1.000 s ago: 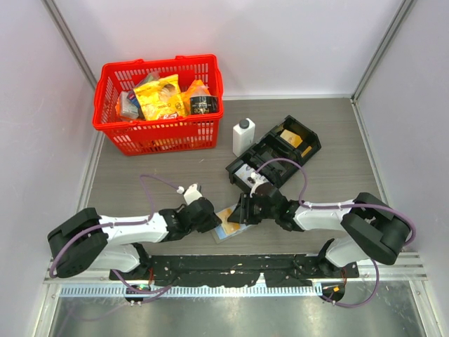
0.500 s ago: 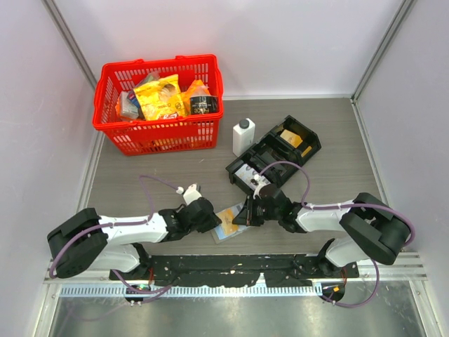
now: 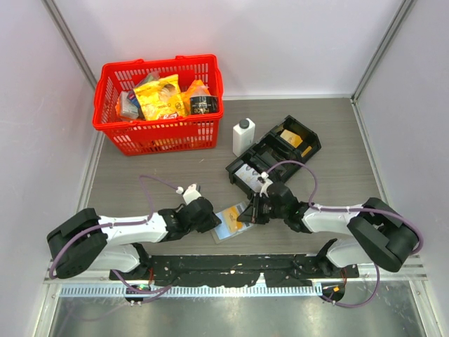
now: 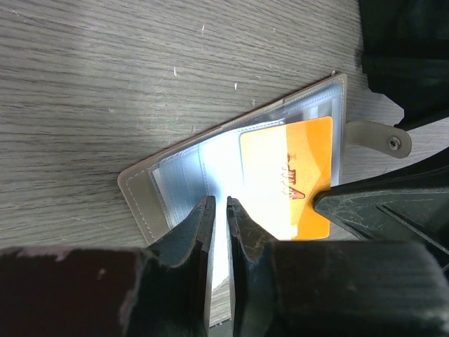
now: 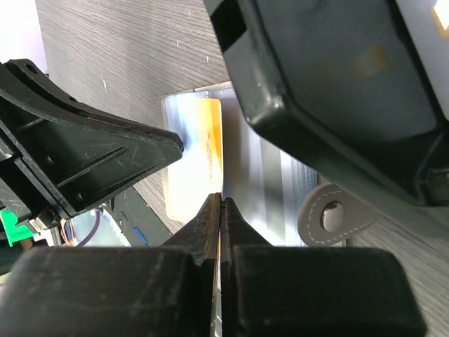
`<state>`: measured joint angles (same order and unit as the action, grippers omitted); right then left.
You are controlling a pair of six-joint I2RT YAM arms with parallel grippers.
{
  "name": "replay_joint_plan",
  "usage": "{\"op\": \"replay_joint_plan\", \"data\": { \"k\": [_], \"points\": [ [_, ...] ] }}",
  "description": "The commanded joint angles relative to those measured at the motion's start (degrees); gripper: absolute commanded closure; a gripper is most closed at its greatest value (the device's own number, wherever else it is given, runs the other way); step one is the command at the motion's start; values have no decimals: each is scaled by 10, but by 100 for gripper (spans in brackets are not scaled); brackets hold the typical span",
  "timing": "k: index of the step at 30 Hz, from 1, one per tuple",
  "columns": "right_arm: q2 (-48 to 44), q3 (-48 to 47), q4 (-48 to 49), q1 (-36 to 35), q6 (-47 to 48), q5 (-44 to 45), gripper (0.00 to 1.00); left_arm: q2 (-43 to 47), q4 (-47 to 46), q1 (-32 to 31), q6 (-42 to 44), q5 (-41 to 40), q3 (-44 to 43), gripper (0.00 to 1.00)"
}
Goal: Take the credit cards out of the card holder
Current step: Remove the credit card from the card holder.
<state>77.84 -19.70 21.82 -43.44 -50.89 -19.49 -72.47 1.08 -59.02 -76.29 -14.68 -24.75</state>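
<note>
From where I stand, the left pincer (image 4: 219,205) is low on the desk (image 3: 140,168), with its tips over the left half of the card holder (image 4: 182,168). The jaws are narrow, with only a thin slit between them. I see nothing held in this slit. I think the pincer presses the holder down so that it cannot slide, but this is only my judgement.

The card holder lies open and flat on the desk, near the front edge and between the two arms. Its shiny pale inner panel faces up. In the right half of it there is one orange card (image 4: 280,168). Most of this card lies over the holder, so I judge that it is not taken out yet. I cannot say how far it has come out of its sleeve. The little closing tab (image 4: 382,137) with a snap sticks out at the right side of the holder.

The right pincer (image 5: 221,200) has its jaws fully together, and the tips meet exactly at the long edge of the orange card. It looks to me that it pinches this edge.

So the task is at its beginning. No card lies free on the desk. The orange card must be pulled free, and the glare hides whether more cards are inside.
</note>
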Motion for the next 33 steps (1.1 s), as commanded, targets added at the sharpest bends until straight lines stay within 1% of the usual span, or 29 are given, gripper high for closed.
{"op": "replay_joint_plan", "data": {
  "k": [1,4,8,11,14,17,20,22,26,30,33],
  "points": [
    [-30,1,-24,13,23,11,99,-4,65,4,16,3,14,84],
    [-50,-12,-61,14,43,23,99,-1,67,7,20,3,14,84],
    [-92,-33,-138,15,74,50,99,9,77,13,33,2,11,84],
    [-114,-49,-172,14,93,65,99,15,85,18,47,3,4,84],
    [-132,-69,-230,15,109,76,99,20,95,22,67,4,-9,81],
    [-151,-101,-275,15,138,84,99,35,110,21,90,1,-24,73],
    [-175,-130,-329,15,163,94,99,63,135,22,115,-8,-39,62],
    [-186,-152,-357,16,179,96,99,91,153,21,134,-14,-49,53],
    [-201,-192,-409,16,218,100,99,149,188,22,179,-28,-73,40],
    [-208,-234,-451,16,260,79,99,203,198,25,269,-17,-106,25],
    [-219,-259,-475,16,287,50,99,232,185,26,353,22,-133,14]
  ]
}}
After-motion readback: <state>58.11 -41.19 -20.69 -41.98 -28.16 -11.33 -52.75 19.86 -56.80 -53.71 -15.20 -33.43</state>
